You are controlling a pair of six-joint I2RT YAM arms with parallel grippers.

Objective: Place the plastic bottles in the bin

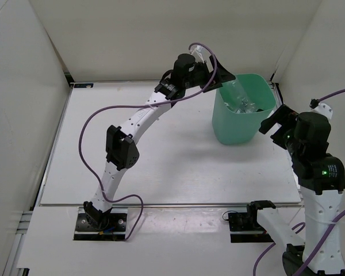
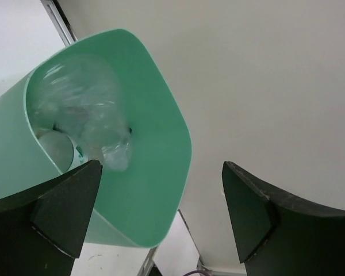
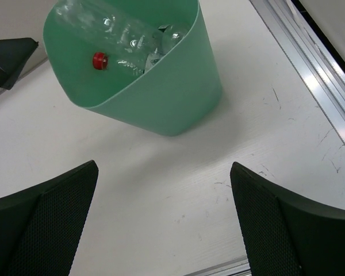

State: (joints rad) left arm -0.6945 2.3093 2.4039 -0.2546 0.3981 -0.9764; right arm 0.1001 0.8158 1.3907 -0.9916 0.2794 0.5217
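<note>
1. Right gripper [image 3: 163, 165]. I read it as parked. Its jaws are spread wide and grasp nothing. In the top view it hangs at centre right of the frame, just beside the bin's right wall and apart from it. I judge that it is held there to stay out of the other arm's path. In its own wrist view only bare worktop [image 1: 161, 161] lies between the fingers, and the bin sits in the upper middle of that frame.

2. Bin [image 1: 236, 129]. It stands upright on the worktop at upper right of the top view. I see no bottle lying on the worktop in any view.

3. Plastic bottles [image 3: 132, 40]. They lie inside the bin, piled together. One red cap [image 3: 99, 60] shows against the inner wall. One long clear bottle [image 1: 240, 92] leans tilted, its upper end near the rim on the left arm's side. I cannot count the pile, because the clear bodies overlap.

4. Left gripper [image 2: 161, 165]. It hovers at the bin's far-left rim, above the opening, so that anything let go falls inside. The jaws are spread and grasp nothing. In the left wrist view the leaning bottle lies at left of centre, beyond the fingers and close to the left fingertip. I cannot tell whether it touches that fingertip.

5. Judgement: the drop position over the opening explains the left arm's long reach.
</note>
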